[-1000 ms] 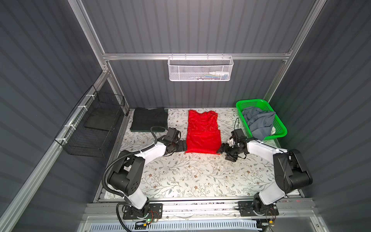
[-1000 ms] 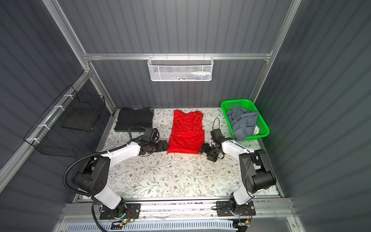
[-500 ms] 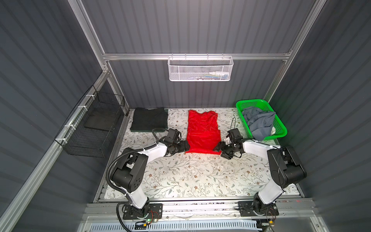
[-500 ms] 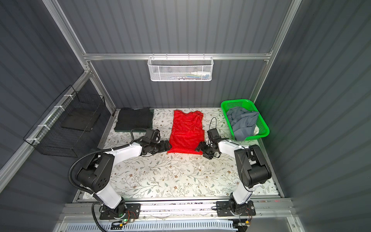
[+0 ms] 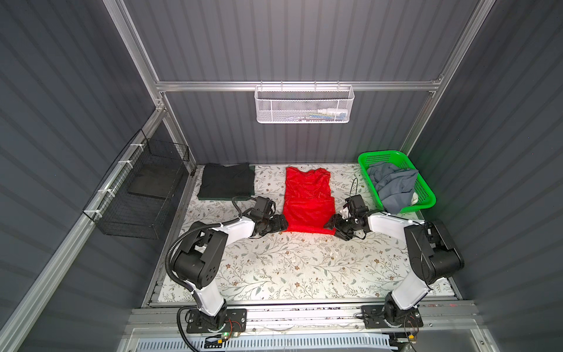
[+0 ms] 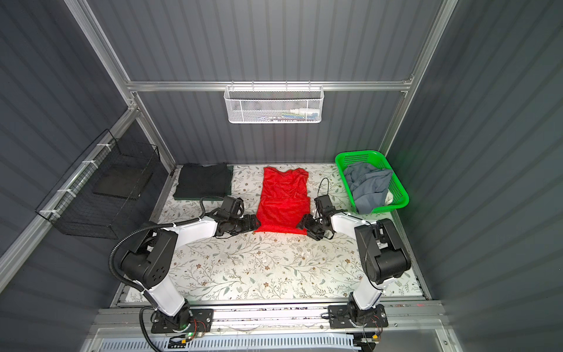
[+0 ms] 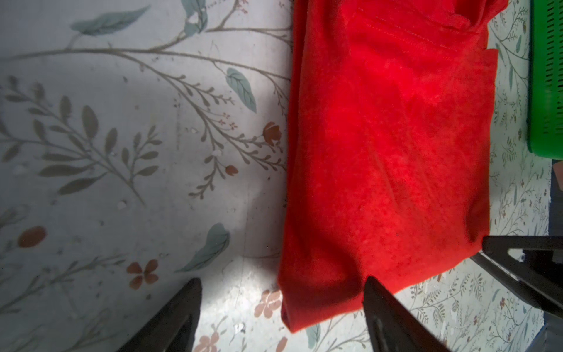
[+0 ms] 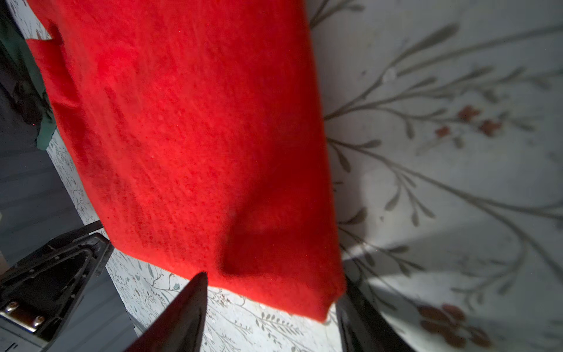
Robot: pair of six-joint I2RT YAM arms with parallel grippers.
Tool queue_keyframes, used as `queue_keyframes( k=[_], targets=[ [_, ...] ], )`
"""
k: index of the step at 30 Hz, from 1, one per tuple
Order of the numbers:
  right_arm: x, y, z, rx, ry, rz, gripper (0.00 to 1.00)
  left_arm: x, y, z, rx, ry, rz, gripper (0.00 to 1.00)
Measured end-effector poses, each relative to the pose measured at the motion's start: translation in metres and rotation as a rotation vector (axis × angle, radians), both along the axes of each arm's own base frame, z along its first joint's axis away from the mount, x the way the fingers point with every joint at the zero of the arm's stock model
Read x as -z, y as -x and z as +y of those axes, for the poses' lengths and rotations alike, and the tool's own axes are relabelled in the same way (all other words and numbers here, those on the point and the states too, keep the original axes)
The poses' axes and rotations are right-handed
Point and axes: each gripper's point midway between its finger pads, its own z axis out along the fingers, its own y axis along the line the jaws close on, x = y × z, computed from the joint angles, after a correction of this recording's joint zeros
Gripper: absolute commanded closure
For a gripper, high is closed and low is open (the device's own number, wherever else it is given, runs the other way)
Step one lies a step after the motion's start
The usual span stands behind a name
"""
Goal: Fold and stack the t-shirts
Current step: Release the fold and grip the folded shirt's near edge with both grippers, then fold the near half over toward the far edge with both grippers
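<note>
Two near corners of the red t-shirt (image 5: 307, 201), probably soft and light, sit between the spread jaws of the left gripper (image 7: 281, 282) and right gripper (image 8: 274, 279); better to pinch there, through all layers.

You have the partly folded shirt (image 5: 307, 201) on the surface (image 5: 289, 268), centred toward the back wall. The folded shirts (image 5: 227, 184) lie left of it in the back corner; the basket (image 5: 380, 156) stands right of it, a crumpled shirt (image 5: 393, 186) inside. The left gripper (image 5: 285, 224) sits at the partly folded shirt's near left corner, the right gripper (image 5: 329, 226) at its near right, fingers (image 7: 390, 320) astride the edges.
</note>
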Motion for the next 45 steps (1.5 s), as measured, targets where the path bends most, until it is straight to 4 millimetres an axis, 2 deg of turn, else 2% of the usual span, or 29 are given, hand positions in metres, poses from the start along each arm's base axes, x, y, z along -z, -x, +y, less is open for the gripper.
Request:
queue_keyframes(
  k=[4, 7, 9, 13, 16, 20, 22, 26, 30, 34, 37, 45],
  targets=[
    [0.000, -0.003, 0.001, -0.001, -0.003, -0.011, 0.39, 0.000, -0.002, -0.005, 0.006, 0.027, -0.004, 0.25],
    [0.002, -0.004, 0.001, 0.003, 0.001, -0.010, 0.46, 0.001, -0.003, -0.007, 0.007, 0.032, -0.007, 0.29],
    [0.004, -0.005, 0.000, 0.003, 0.004, -0.012, 0.50, 0.002, -0.003, -0.007, 0.008, 0.026, -0.007, 0.36],
    [0.007, -0.005, 0.000, -0.001, 0.007, -0.011, 0.58, 0.005, -0.003, -0.011, 0.021, 0.016, -0.019, 0.43],
    [0.007, -0.006, 0.001, -0.003, 0.009, -0.012, 0.63, 0.008, -0.005, -0.017, 0.035, 0.009, -0.026, 0.59],
    [0.011, -0.006, -0.001, -0.013, 0.022, -0.014, 0.78, 0.013, -0.007, -0.034, 0.068, -0.009, -0.038, 0.92],
    [0.012, -0.006, -0.001, -0.019, 0.031, -0.014, 0.84, 0.017, -0.006, -0.037, 0.083, -0.020, -0.038, 1.00],
    [0.014, -0.005, -0.005, -0.044, 0.064, -0.017, 0.97, 0.016, -0.006, -0.036, 0.088, -0.051, -0.036, 1.00],
    [0.013, -0.003, -0.009, -0.061, 0.095, -0.017, 1.00, 0.016, -0.004, -0.034, 0.093, -0.069, -0.021, 1.00],
    [0.005, 0.008, -0.014, -0.071, 0.114, -0.016, 1.00, 0.009, 0.002, -0.033, 0.101, -0.064, -0.014, 1.00],
    [-0.007, 0.019, -0.016, -0.076, 0.111, -0.029, 1.00, -0.007, 0.008, -0.034, 0.111, -0.045, -0.031, 1.00],
    [-0.032, 0.038, -0.018, -0.090, 0.123, -0.048, 1.00, -0.066, 0.023, -0.040, 0.133, 0.016, -0.131, 1.00]
  ],
)
